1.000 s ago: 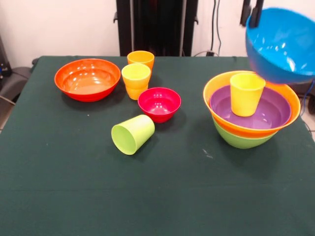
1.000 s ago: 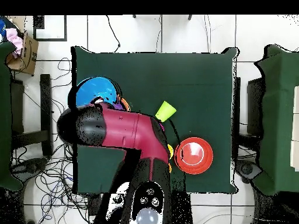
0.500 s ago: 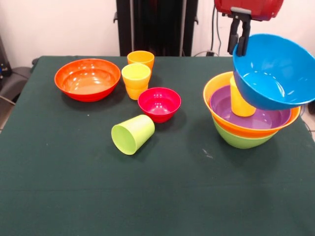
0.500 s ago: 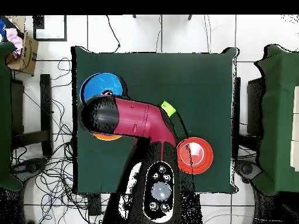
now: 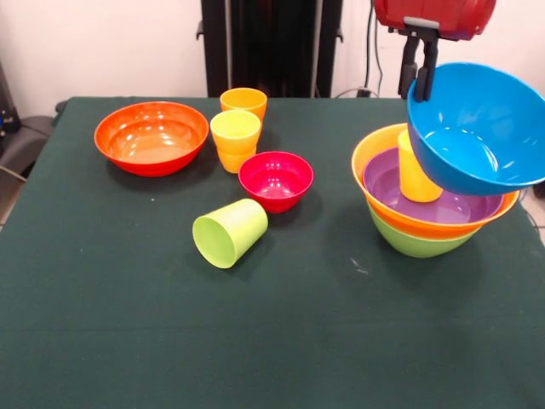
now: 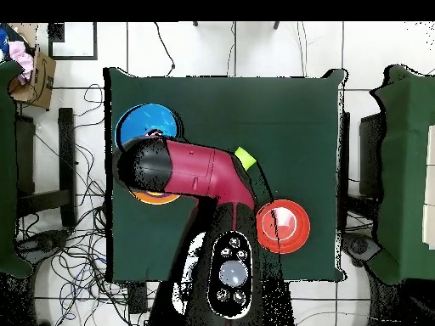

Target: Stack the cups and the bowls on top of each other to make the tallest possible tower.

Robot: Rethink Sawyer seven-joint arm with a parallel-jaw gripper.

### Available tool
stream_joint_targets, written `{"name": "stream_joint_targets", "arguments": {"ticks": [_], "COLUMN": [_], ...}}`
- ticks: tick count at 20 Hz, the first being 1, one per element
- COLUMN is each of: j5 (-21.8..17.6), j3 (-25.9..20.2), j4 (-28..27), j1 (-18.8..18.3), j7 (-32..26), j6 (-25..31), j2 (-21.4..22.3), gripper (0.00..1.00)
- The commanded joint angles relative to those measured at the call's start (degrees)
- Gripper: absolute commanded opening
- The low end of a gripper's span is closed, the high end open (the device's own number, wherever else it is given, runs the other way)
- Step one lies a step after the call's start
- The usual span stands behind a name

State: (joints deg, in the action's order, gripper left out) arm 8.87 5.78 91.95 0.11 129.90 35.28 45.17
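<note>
Front view shows the gripper (image 5: 419, 75) at the upper right of the frame, its dark fingers clamped on the far rim of the blue bowl (image 5: 477, 128). That bowl tilts toward the camera and hangs over the tower (image 5: 434, 204) at the right side of the green table (image 5: 272, 332). The tower is a lime green bowl (image 5: 417, 243) at the bottom, a large orange bowl (image 5: 379, 149) nested in it, a purple bowl (image 5: 443, 204) inside that, and a yellow cup (image 5: 415, 181) standing in the purple one. Whether the blue bowl touches the cup I cannot tell.

At the upper left sits a red-orange bowl (image 5: 152, 136). Near the centre stand an orange cup (image 5: 243, 101) and a second yellow cup (image 5: 235, 139), beside a small magenta bowl (image 5: 275, 180). A lime green cup (image 5: 229, 232) lies on its side in front of them.

Overhead, the red arm (image 6: 191, 174) covers most of the tower at the table's left.
</note>
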Motion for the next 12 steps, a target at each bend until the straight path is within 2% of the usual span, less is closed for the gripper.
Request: {"name": "stream_joint_targets", "arguments": {"ticks": [1,12], "j5": [-5.5,-7.0], "j3": [-5.0,-5.5], "j4": [-0.4,0.7], "j1": [0.2,-1.1], "j7": [-3.3,-4.3], "j6": [-1.9,-1.6], "j2": [-0.6,0.4], "gripper": [0.00,0.00]}}
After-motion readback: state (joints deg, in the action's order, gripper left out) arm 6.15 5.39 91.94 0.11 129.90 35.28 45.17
